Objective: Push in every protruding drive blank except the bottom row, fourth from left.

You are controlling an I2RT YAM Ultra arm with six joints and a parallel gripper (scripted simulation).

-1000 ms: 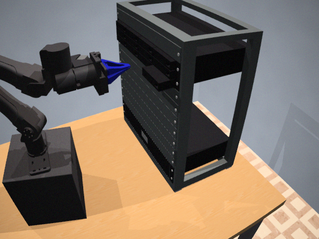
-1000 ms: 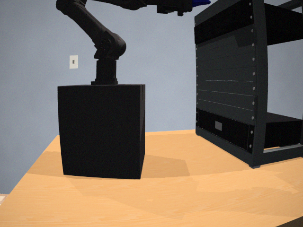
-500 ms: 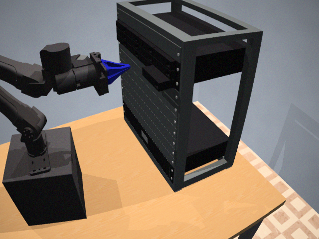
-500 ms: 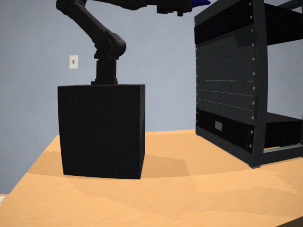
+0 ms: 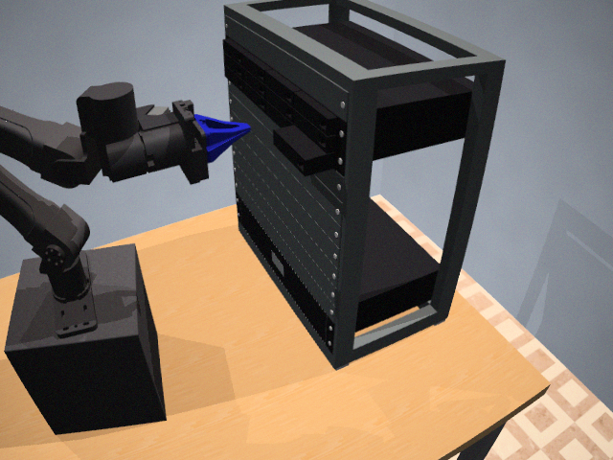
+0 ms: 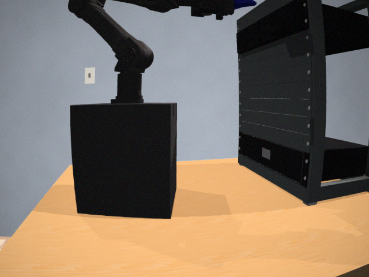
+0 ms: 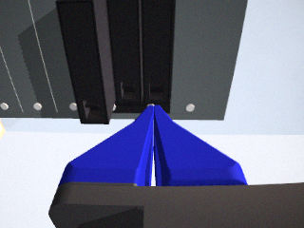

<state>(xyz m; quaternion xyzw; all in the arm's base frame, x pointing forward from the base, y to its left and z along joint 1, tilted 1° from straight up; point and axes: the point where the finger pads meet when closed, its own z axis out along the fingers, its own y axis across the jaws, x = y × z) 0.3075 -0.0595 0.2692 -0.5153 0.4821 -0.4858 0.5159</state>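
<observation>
Your gripper (image 5: 249, 126) (image 6: 255, 3) (image 7: 153, 114) has its blue fingers together, with nothing between them. It points right toward the upper front of the rack (image 5: 358, 197) (image 6: 317, 104) (image 7: 209, 57), its tips apart from the drive blanks. Your arm (image 5: 30, 213) (image 6: 104, 26) reaches over from the dark pedestal block (image 5: 83, 386) (image 6: 121, 161) on the left of the table (image 5: 197, 297) (image 6: 202, 238).

The rack stands upright on the right of the table, its front facing left toward your arm. At the near end of the bottom row, you see one drive blank (image 5: 302, 143) (image 7: 83, 62) sticking well out. Facing the rack, you count it as fourth from the left, the one you must leave alone. In the wrist view, the two blanks beside it sit farther back; you can't tell whether they are latched. The far-end blanks are too dark for you to judge.
</observation>
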